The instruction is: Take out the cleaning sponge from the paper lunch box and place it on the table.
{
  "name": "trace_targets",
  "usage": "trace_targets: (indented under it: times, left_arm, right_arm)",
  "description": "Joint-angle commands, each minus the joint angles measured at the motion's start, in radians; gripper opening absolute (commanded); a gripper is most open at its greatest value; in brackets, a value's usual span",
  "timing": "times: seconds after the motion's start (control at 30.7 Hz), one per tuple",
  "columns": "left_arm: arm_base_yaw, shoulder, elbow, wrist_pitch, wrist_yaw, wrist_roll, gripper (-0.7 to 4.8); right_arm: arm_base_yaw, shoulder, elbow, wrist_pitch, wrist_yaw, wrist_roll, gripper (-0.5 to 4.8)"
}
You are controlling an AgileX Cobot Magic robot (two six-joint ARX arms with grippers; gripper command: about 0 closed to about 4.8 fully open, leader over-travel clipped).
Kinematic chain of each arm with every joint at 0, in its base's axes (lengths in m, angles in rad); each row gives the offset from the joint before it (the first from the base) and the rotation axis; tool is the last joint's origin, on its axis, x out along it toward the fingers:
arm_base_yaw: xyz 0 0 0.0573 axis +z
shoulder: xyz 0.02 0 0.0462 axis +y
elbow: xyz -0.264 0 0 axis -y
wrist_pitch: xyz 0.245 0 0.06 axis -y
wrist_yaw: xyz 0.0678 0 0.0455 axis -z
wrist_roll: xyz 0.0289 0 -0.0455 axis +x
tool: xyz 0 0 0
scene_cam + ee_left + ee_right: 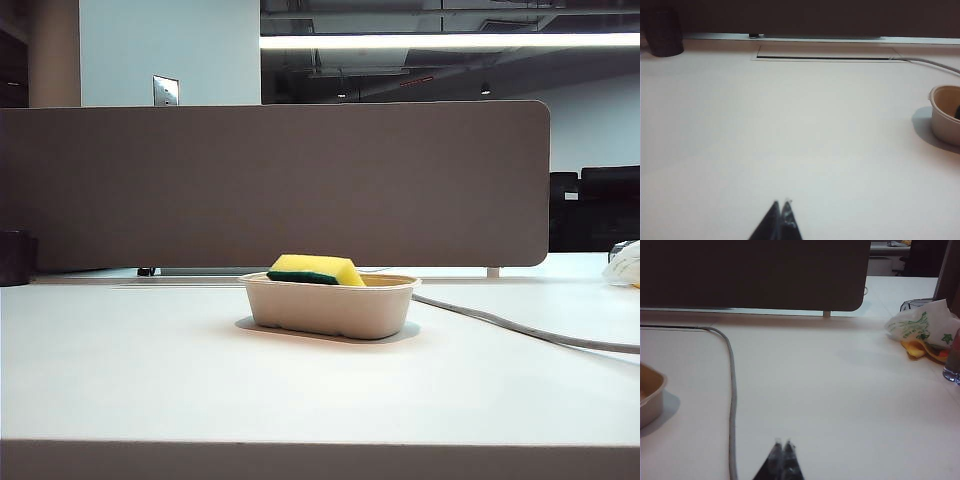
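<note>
The cleaning sponge (316,269) is seen lying in the paper lunch box (330,305), which stands mid-table (200,370). The left gripper (780,203) and right gripper (782,443) are held low and level over bare tabletop, well apart from the box, fingertips pressed together, nothing pinched.

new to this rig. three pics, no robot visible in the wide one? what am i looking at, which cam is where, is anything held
It is a two-armed robot; each arm ends in a two-finger tool. The wide picture comes from a fixed camera off the arms, looking across the table; neither arm reaches into it. The other two come from cameras on the wrists, so each shows only its own tool's dark tips: the left tool and the right tool, both shut, both empty, hovering over bare table. In the middle sits the paper lunch box with the cleaning sponge inside, untouched. A grey cable runs past the box, a divider panel stands behind, and a crumpled bag lies on the right.
</note>
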Motion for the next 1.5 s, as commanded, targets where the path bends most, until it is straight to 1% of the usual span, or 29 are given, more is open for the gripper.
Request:
trace_targets:
  times: [0.03, 0.39, 0.46, 0.52, 0.59, 0.68, 0.78, 0.91, 0.95, 1.01, 1.08, 1.17, 1.21, 1.27, 1.34, 1.37, 1.4, 1.47, 1.5]
  left_arm:
    - [0.002, 0.002, 0.001, 0.012, 0.003, 0.001, -0.05]
    - [0.0, 0.002, 0.001, 0.011, 0.003, 0.001, -0.05]
    - [-0.017, 0.002, 0.001, 0.012, 0.0, 0.001, -0.05]
    - [-0.053, 0.002, 0.001, 0.012, 0.0, 0.001, -0.05]
    - [-0.115, 0.005, 0.001, 0.012, 0.002, 0.001, -0.05]
    - [-0.21, 0.006, 0.001, 0.011, 0.002, 0.001, -0.05]
    - [-0.293, 0.006, 0.001, 0.011, 0.003, 0.001, -0.05]
    - [-0.357, 0.014, 0.001, 0.012, 0.005, 0.001, -0.05]
    - [-0.364, 0.023, 0.002, 0.013, 0.005, 0.001, -0.05]
    - [-0.374, 0.051, 0.002, 0.012, 0.005, 0.001, -0.05]
    - [-0.377, 0.079, 0.002, 0.011, 0.004, 0.001, -0.05]
    - [-0.378, 0.101, 0.002, 0.01, 0.005, 0.001, -0.05]
    - [-0.378, 0.103, 0.002, 0.01, 0.005, 0.001, -0.05]
    - [-0.378, 0.107, 0.002, 0.01, 0.004, 0.001, -0.05]
    - [-0.378, 0.109, 0.002, 0.01, 0.004, 0.001, -0.05]
    - [-0.378, 0.109, 0.002, 0.011, 0.004, 0.001, -0.05]
    - [-0.378, 0.109, 0.002, 0.01, 0.004, 0.001, -0.05]
    - [-0.378, 0.109, 0.002, 0.01, 0.004, 0.001, -0.05]
    - [-0.378, 0.109, 0.002, 0.01, 0.004, 0.001, -0.05]
  right_arm:
    - [0.0, 0.0, 0.0, 0.018, -0.009, -0.002, -0.08]
    - [0.0, 0.0, 0.0, 0.018, -0.01, -0.002, -0.08]
    - [0.001, 0.0, 0.0, 0.02, -0.014, 0.005, -0.08]
    - [0.004, 0.0, 0.001, 0.027, -0.044, 0.043, -0.08]
    - [0.005, 0.0, 0.001, 0.045, -0.094, 0.118, 0.03]
    - [0.005, 0.0, 0.001, 0.059, -0.169, 0.243, 0.69]
    - [0.005, 0.0, 0.001, 0.076, -0.236, 0.354, 0.72]
    - [0.006, 0.0, 0.02, 0.102, -0.359, 0.431, 0.74]
    - [0.007, 0.0, 0.044, 0.098, -0.372, 0.455, 0.8]
    - [0.014, 0.006, 0.109, 0.082, -0.366, 0.46, 0.93]
    - [0.018, 0.032, 0.19, 0.05, -0.318, 0.437, 0.98]
    - [0.024, 0.148, 0.299, 0.041, -0.313, 0.403, 0.99]
    - [0.029, 0.207, 0.335, 0.042, -0.333, 0.403, 0.99]
    - [0.056, 0.37, 0.424, 0.051, -0.422, 0.369, 1.06]
    - [0.103, 0.534, 0.512, 0.051, -0.463, 0.316, 1.3]
    - [0.144, 0.635, 0.567, 0.051, -0.463, 0.277, 1.66]
    - [0.181, 0.719, 0.613, 0.052, -0.451, 0.239, 2.14]
    - [0.26, 0.897, 0.717, 0.048, -0.409, 0.156, 3.46]
    - [0.288, 0.977, 0.764, 0.045, -0.387, 0.137, 3.9]
